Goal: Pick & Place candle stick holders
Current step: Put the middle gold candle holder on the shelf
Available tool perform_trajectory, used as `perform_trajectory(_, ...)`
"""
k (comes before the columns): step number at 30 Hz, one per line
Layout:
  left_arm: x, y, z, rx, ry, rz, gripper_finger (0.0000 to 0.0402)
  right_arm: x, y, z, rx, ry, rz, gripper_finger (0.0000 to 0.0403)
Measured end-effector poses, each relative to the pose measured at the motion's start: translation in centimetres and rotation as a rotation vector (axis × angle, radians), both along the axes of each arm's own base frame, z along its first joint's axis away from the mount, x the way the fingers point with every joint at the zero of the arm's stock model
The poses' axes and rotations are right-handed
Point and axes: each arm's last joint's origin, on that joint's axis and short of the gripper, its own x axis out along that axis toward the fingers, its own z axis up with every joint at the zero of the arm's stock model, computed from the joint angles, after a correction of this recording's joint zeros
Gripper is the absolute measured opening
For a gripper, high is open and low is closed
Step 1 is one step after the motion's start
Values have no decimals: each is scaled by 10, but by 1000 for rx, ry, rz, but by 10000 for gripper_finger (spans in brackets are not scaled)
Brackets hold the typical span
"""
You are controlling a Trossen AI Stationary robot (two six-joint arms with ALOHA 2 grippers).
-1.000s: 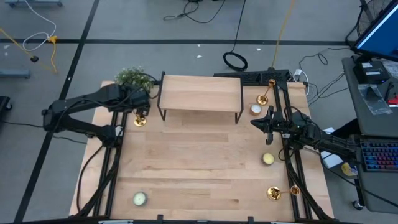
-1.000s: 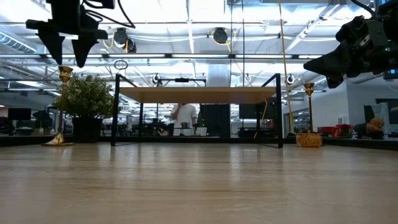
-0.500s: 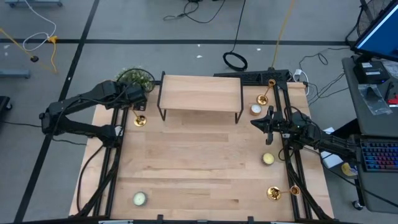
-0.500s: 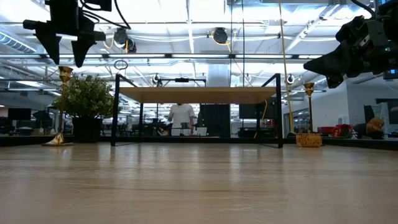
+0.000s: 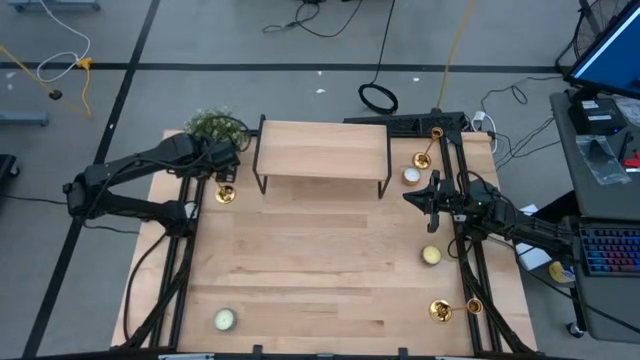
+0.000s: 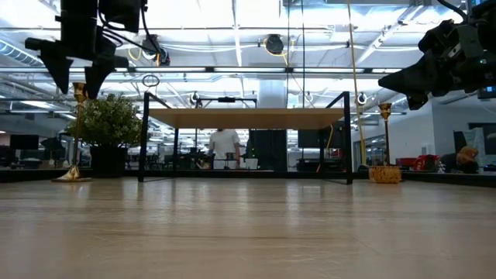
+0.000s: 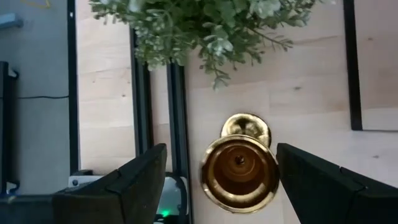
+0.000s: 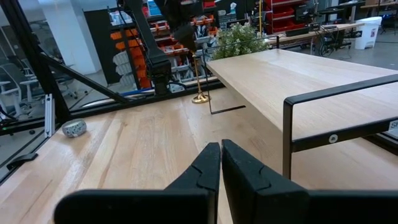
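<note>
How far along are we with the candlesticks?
Nothing looks placed yet. In hand: the open left gripper hangs directly above the left candlestick by the plant, not gripping it. Left: that pick, plus the back-right candlestick and the front-right candlestick. The right gripper waits shut.

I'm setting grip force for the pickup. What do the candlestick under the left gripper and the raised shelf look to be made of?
Candlestick: seemingly polished gold-toned metal, perhaps brass; its cup and base mirror the lights. Raised shelf: a pale wooden board with visible grain, matte, on thin black legs that look like painted metal. The left gripper is open above the candlestick.
</note>
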Motion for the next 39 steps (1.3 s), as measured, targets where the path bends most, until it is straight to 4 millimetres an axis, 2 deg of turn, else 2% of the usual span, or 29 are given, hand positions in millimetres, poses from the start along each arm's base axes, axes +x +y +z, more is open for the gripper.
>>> perform_trajectory(7,0,-1,-10,-31,18,-14,268,0,0,0,0,0,0,8)
perform_trajectory(15,-1,0,-10,6,34,-11,228,0,0,0,2,0,0,8)
perform_trajectory(27,3,3,-9,38,4,-28,209,0,0,0,3,0,0,8)
perform_trajectory(36,4,3,-9,41,-4,-25,134,0,0,0,1,0,0,8)
perform_trajectory(39,3,3,-9,40,-3,-19,133,0,0,0,1,0,0,8)
